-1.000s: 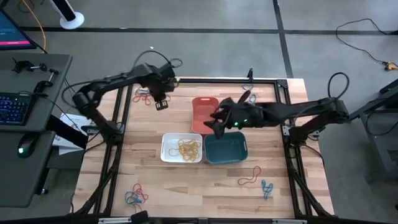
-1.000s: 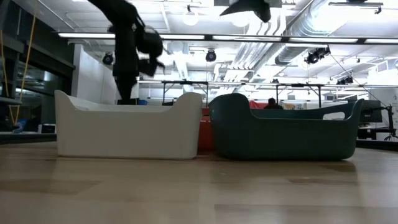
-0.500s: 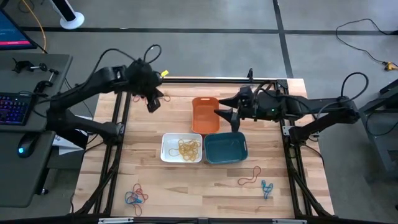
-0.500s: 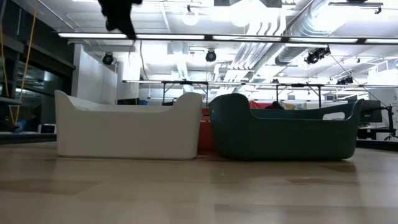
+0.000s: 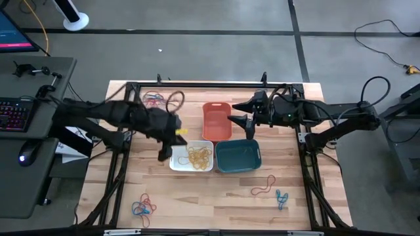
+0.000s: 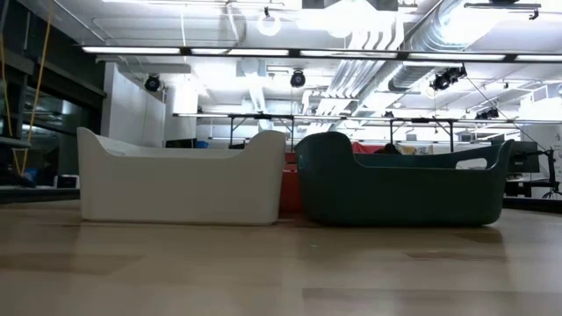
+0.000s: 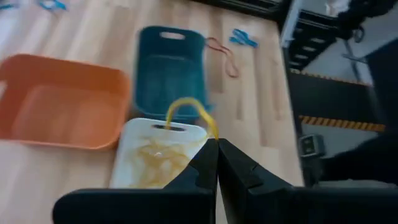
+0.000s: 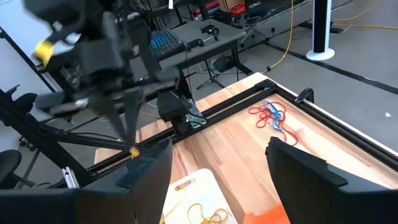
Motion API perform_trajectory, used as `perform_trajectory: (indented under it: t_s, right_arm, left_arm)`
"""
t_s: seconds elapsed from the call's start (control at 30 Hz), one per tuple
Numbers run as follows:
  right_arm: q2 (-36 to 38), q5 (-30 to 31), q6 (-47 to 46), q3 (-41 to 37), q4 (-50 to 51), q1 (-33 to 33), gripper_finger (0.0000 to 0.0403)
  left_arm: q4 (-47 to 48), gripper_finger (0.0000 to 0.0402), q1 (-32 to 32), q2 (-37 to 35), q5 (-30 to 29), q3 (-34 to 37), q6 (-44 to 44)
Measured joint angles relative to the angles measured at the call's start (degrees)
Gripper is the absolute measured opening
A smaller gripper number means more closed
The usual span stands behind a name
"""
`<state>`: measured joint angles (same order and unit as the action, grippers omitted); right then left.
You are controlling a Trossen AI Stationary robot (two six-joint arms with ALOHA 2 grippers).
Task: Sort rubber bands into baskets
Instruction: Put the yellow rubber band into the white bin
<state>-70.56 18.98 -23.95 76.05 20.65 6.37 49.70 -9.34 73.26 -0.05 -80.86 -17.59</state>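
1. The left gripper (image 5: 178, 133) pinches one yellow band (image 7: 189, 111) just left of the white basket (image 5: 176, 159), which already holds yellow bands (image 5: 199, 156).
2. The right gripper (image 5: 240, 120) hangs wide and empty over the orange basket (image 5: 215, 122).
3. The blue basket (image 5: 237, 155) is empty; loose bands (image 5: 142, 206) wait near, more (image 5: 153, 99) far left.

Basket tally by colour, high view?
Orange-red basket: 1
White basket: 1
Teal-blue basket: 1
Total: 3 baskets
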Motion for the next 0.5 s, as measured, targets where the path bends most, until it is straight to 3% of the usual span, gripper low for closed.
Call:
perform_trajectory:
  t_s: [0.23,0.37,0.5]
  right_arm:
    - [0.06,-0.06,-0.17,0.0,2.32,0.0,0.0249]
    - [0.07,-0.09,-0.83,0.0,4.71,0.02,0.0249]
    - [0.06,-0.11,-1.67,0.0,6.53,0.02,0.0249]
  left_arm:
    - [0.83,0.0,-4.36,4.91,-2.98,3.16,-3.85]
    - [-1.89,0.0,-5.14,5.61,-2.93,11.32,-7.25]
    - [-10.43,0.0,-5.25,5.56,-2.91,20.22,-12.17]
